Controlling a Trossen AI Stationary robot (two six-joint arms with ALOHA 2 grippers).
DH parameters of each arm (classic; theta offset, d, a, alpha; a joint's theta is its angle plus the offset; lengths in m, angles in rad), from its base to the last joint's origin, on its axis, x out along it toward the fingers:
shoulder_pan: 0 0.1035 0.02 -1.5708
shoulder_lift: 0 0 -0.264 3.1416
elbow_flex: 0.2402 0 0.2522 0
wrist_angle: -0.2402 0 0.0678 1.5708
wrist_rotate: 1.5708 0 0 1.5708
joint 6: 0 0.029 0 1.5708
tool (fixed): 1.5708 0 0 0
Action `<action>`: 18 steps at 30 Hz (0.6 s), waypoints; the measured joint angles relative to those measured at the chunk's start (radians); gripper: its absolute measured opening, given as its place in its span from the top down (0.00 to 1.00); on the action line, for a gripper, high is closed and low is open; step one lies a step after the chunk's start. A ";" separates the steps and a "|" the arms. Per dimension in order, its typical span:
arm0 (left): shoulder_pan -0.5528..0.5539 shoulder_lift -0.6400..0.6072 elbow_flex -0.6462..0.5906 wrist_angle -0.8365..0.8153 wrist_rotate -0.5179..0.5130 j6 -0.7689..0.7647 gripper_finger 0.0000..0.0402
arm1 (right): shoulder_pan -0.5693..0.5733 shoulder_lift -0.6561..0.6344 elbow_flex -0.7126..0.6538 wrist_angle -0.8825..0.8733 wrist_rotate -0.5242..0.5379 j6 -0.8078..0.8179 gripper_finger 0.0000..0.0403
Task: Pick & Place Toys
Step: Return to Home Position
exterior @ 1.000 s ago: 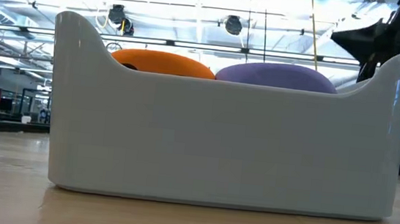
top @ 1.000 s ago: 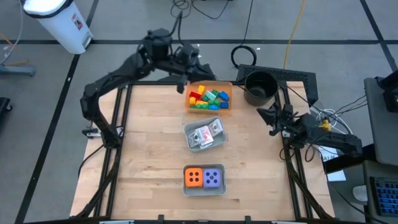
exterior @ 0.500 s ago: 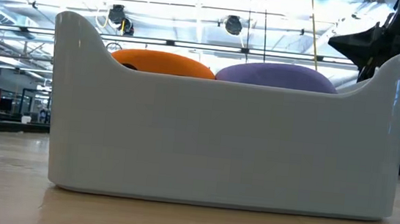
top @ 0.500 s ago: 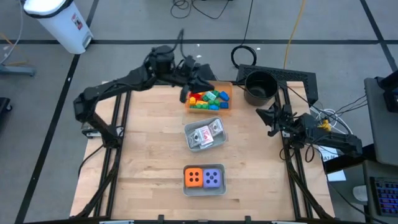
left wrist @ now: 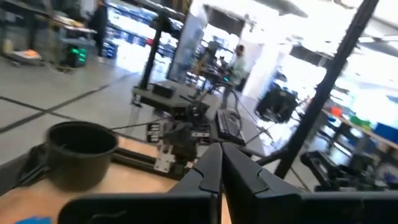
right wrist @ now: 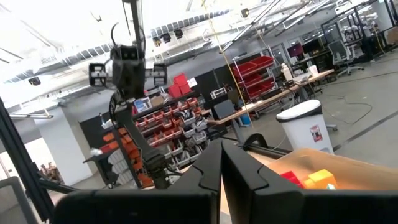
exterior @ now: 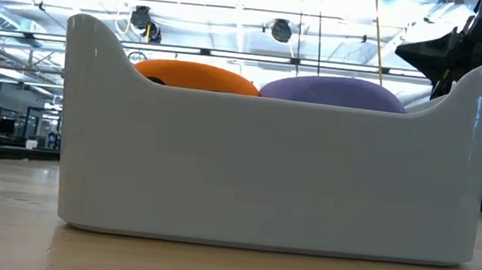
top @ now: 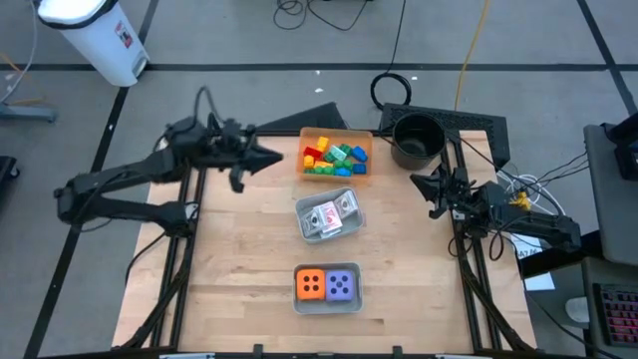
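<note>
Your left pincer [top: 267,157] is clenched on nothing, fingers pressed together. It hangs over the upper left of the tabletop [top: 239,259], just left of the orange tray [top: 339,132] holding the bricks [top: 334,160]. Your right pincer [top: 431,191], also clenched empty, sits at the right edge. The cards [top: 329,214] lie in the centre grey tray [top: 299,209] and the dice [top: 311,285] in the lower grey tray [top: 327,307]. The label on the white bin [top: 95,35] is too small to read.

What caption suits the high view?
Bricks in orange tray, cards and dice in grey trays; left gripper and right gripper shut, clear of them.
</note>
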 joint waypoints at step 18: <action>-0.041 -0.596 -0.458 0.025 -0.145 -0.073 0.97 | 0.000 0.000 -0.001 0.000 0.000 0.000 0.98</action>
